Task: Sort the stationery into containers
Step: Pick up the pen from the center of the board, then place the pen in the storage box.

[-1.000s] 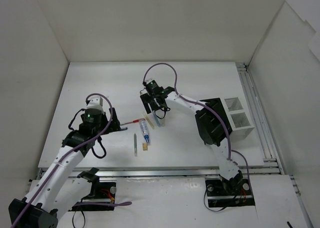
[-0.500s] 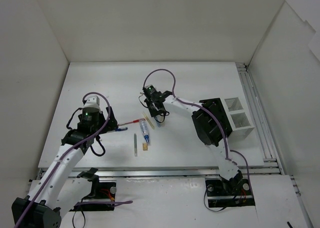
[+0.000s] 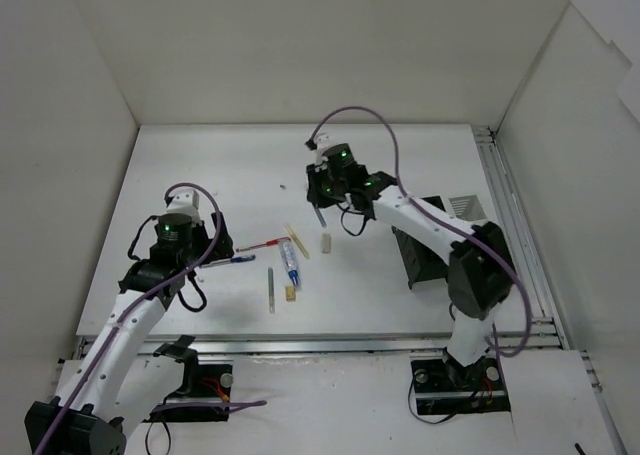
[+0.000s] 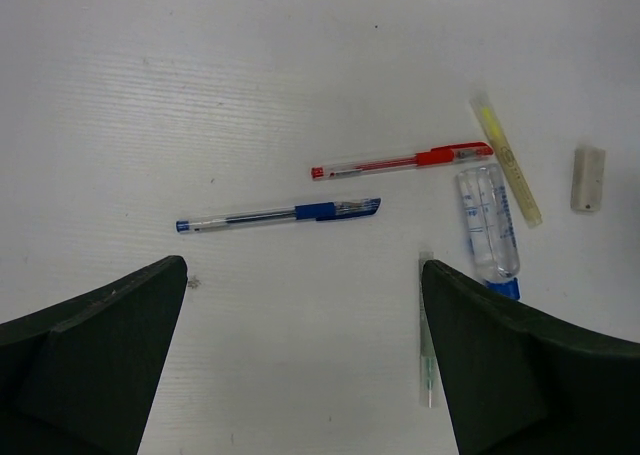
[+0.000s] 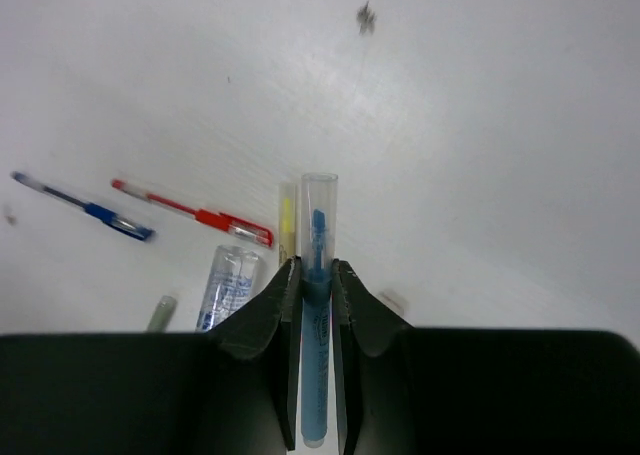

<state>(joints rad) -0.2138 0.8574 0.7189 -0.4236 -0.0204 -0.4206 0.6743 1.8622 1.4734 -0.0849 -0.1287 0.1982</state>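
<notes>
My right gripper (image 3: 321, 203) is shut on a blue marker with a clear cap (image 3: 320, 216), held above the table behind the loose stationery; the marker (image 5: 318, 275) stands gripped between the pads in the right wrist view. On the table lie a red pen (image 4: 400, 161), a blue pen (image 4: 280, 215), a yellow pen (image 4: 505, 157), a blue-capped tube (image 4: 487, 230), a grey pen (image 4: 426, 335) and a beige eraser (image 4: 588, 178). My left gripper (image 4: 300, 275) hangs open just near of the blue pen, holding nothing. The black mesh organiser (image 3: 420, 265) and white slotted box (image 3: 462, 204) sit at right, partly hidden by my right arm.
A second small eraser (image 3: 291, 293) lies beside the grey pen (image 3: 270, 288). White walls close in the table on the left, back and right. A metal rail (image 3: 510, 235) runs along the right edge.
My right gripper shut on the blue marker and lifted it up, uncovering an eraser. My left gripper shifted slightly left, staying open.
</notes>
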